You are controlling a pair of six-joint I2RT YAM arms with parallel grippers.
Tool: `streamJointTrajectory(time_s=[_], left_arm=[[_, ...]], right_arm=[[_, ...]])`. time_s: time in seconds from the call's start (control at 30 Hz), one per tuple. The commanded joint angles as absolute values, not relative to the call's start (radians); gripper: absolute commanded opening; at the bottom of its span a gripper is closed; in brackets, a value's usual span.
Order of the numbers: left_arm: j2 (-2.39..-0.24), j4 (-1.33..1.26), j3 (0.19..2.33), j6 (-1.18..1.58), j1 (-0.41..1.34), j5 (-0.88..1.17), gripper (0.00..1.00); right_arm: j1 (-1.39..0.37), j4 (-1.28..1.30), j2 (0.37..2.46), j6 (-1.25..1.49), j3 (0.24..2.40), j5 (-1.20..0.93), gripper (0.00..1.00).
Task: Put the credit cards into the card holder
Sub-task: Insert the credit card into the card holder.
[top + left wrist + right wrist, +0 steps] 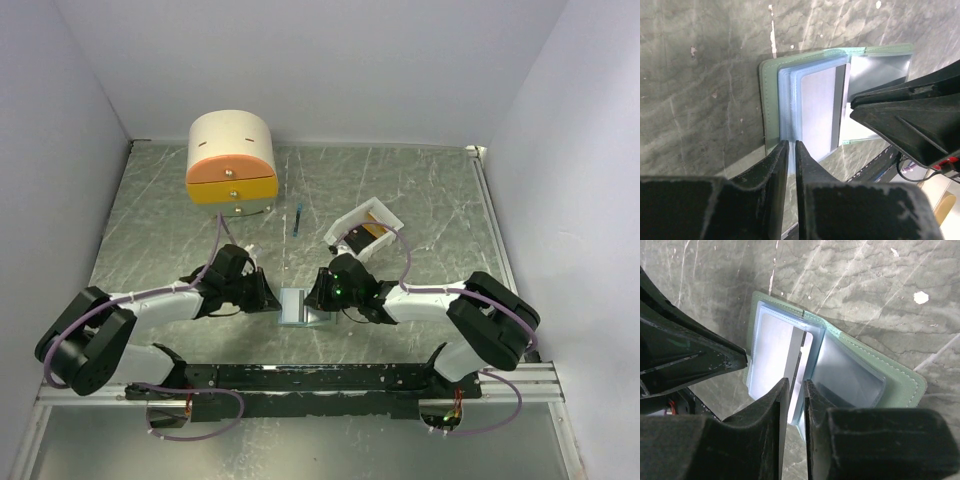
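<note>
The card holder [298, 306] lies open on the table between my two grippers, a grey-green cover [890, 375] with pale blue clear sleeves [810, 100]. My left gripper [272, 298] is shut on the near edge of the sleeve stack [791, 145]. My right gripper [318, 295] is closing on one thin sleeve page, held up on edge [796, 384]. The credit cards [366, 234], one dark and one gold-yellow, lie in the white tray [385, 212] behind the right gripper. A white card with a dark stripe shows inside the holder's sleeves.
A cream-and-orange drawer box [231, 160] stands at the back left. A thin blue stick [298, 218] lies between it and the tray. White walls close in the table on three sides. The black arm rail [330, 378] runs along the near edge.
</note>
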State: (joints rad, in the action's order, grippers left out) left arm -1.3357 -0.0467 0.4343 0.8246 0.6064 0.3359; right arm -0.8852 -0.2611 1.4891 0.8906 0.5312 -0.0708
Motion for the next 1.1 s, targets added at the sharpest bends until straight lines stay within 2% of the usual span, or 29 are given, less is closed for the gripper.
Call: streamJointTrajectory(time_s=[0.0,0.23,0.43,0.87,1.07], left_arm=[[-1.292,-0.039,0.447,0.835,0.611,0.324,0.24],[-1.256,-0.049,0.44,0.854,0.612,0.329,0.36],[-1.269,-0.075,0.43,0.861,0.612,0.333,0.4],[-1.276,-0.165,0.407,0.878,0.611,0.386,0.38],[-1.267,-0.196,0.403,0.888,0.61,0.406,0.41]], right_arm=[[-0.892,-0.245,1.494,0.874,0.552,-0.054,0.18],[-0.907,-0.197,1.537,0.867,0.589,-0.036,0.14],[-0.927,-0.119,1.532,0.857,0.593,0.037,0.11],[-0.93,-0.132,1.522,0.863,0.564,0.054,0.08],[-0.93,-0.155,1.522,0.86,0.559,0.044,0.08]])
